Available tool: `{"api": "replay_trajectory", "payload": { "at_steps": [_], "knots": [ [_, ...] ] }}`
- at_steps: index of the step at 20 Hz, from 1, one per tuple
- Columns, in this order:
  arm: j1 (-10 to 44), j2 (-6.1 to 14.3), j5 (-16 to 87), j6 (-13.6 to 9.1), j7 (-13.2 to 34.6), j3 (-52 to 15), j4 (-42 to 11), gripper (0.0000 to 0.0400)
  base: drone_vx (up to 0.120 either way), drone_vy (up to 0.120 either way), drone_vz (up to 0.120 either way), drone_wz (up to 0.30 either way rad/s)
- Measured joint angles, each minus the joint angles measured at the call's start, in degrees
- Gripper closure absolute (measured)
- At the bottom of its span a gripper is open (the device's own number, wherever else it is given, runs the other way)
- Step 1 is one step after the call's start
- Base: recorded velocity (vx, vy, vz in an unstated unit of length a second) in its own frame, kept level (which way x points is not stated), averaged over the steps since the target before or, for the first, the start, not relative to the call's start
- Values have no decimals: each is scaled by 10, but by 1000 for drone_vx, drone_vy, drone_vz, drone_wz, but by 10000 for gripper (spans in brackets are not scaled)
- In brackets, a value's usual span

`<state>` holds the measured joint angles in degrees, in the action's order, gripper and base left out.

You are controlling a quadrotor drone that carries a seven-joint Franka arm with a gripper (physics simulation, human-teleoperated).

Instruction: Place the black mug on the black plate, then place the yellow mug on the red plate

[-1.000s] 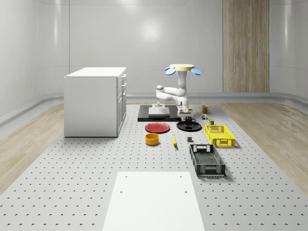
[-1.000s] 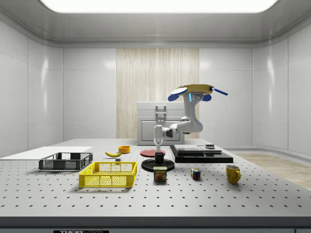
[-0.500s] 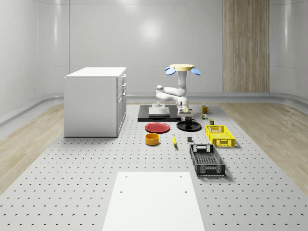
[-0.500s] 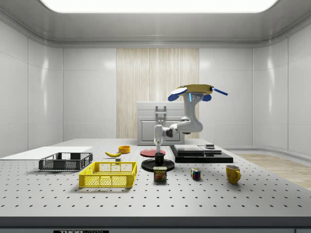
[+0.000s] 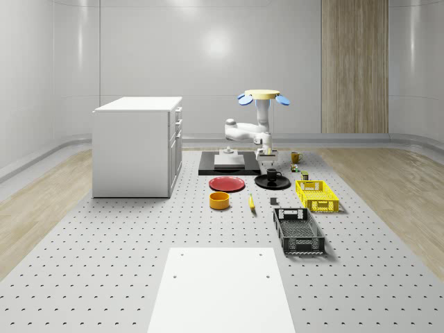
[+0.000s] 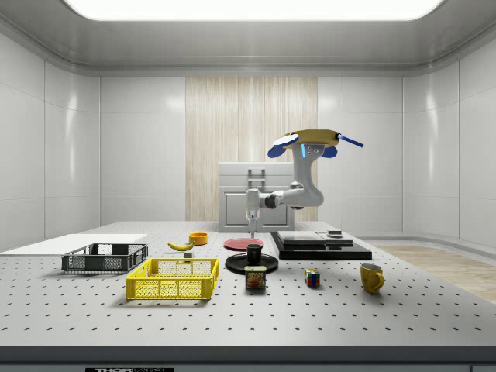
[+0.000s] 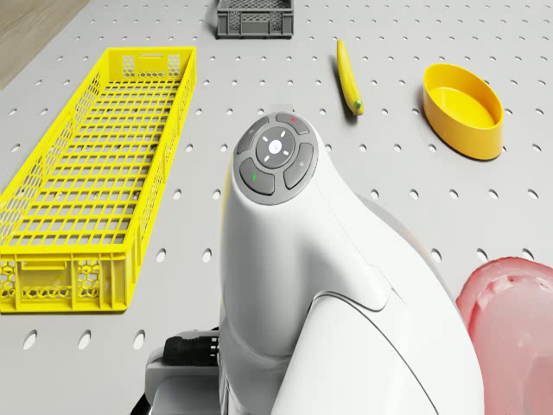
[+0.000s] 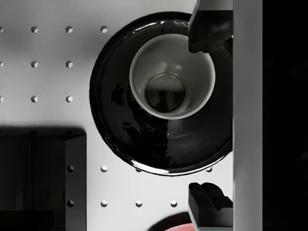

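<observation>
Drone [image 5: 261, 96] hovering, jaws [image 6: 252, 231] parted above black mug [image 6: 254, 252]

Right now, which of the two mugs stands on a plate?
The black mug, upright on the black plate. The yellow mug stands on the bare perforated table.

Drone [image 5: 261, 96] hovers upper centre of whole-scene view, arm [image 6: 298, 196] bent, gripper [image 6: 252, 232] pointing straight down, fingers [image 8: 208, 29] spread wide, empty.
</observation>
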<state>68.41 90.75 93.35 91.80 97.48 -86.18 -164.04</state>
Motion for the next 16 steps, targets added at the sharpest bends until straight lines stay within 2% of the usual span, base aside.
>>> {"api": "replay_trajectory", "payload": {
  "at_steps": [3, 7, 16],
  "knots": [
    [0, 1, -8, -1, 0, -8, 0, 1, -13, 53, 120, 0],
    [0, 3, -13, -1, 0, -13, -1, 0, -120, 120, 60, 0],
    [0, 7, -18, 2, 0, -17, -1, 0, -120, 120, 0, 0]
  ]
}}
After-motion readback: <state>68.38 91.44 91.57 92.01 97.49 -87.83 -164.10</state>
